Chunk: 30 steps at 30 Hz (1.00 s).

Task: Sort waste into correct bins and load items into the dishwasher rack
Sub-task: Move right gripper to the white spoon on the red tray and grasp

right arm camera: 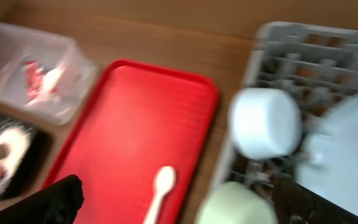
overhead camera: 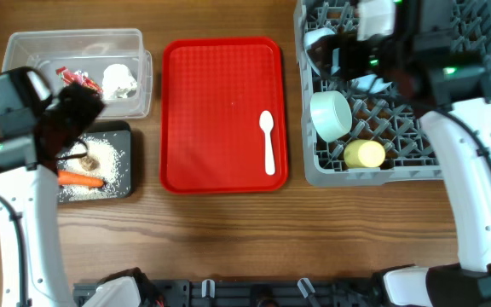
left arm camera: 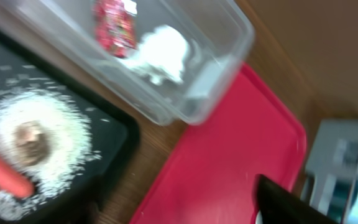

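The clear tub (overhead camera: 75, 38) holds the red-and-white wrapper (overhead camera: 81, 79) and the white tissue (overhead camera: 119, 80). The black tray (overhead camera: 119, 128) holds rice (overhead camera: 109, 158), the brownish lump (overhead camera: 88, 160) and the carrot (overhead camera: 80, 179). The white spoon (overhead camera: 268, 141) lies on the red tray (overhead camera: 220, 111). The grey rack (overhead camera: 382, 175) holds a pale bowl (overhead camera: 331, 115), the yellow cup (overhead camera: 364, 154), a second bowl (overhead camera: 318, 38) and the pale blue plate (right arm camera: 347, 149). My left gripper (overhead camera: 79, 107) is open and empty above the black tray's far edge. My right gripper (overhead camera: 348, 55) is open and empty above the rack.
The red tray lies between the bins and the rack. The rack's upright pegs stand around the dishes. Bare wood runs along the front of the table. In the left wrist view the tub (left arm camera: 216, 99) sits close to the red tray (left arm camera: 241, 162).
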Each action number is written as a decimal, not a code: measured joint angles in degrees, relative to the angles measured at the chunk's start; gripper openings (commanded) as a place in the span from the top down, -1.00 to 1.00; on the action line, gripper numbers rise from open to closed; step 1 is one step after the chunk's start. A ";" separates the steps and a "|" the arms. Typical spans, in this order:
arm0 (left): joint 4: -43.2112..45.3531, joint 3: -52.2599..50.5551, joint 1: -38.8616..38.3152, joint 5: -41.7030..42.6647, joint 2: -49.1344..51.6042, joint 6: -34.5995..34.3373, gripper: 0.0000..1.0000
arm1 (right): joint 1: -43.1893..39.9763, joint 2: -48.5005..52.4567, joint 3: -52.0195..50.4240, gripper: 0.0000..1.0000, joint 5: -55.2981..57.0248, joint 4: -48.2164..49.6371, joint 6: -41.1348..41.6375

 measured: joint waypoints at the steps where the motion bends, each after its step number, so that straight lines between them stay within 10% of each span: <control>1: 0.09 0.00 -1.57 -0.02 0.17 0.57 -0.99 | 1.18 0.20 0.00 -1.00 -0.15 0.00 0.55; 11: 0.70 0.00 -6.19 -0.55 5.11 1.92 -0.99 | 12.63 13.99 0.00 -1.00 -1.01 -1.64 5.09; 30: 4.79 0.00 -15.04 -0.52 10.12 2.10 -0.99 | 14.14 30.53 -0.02 -0.18 4.52 -6.36 14.93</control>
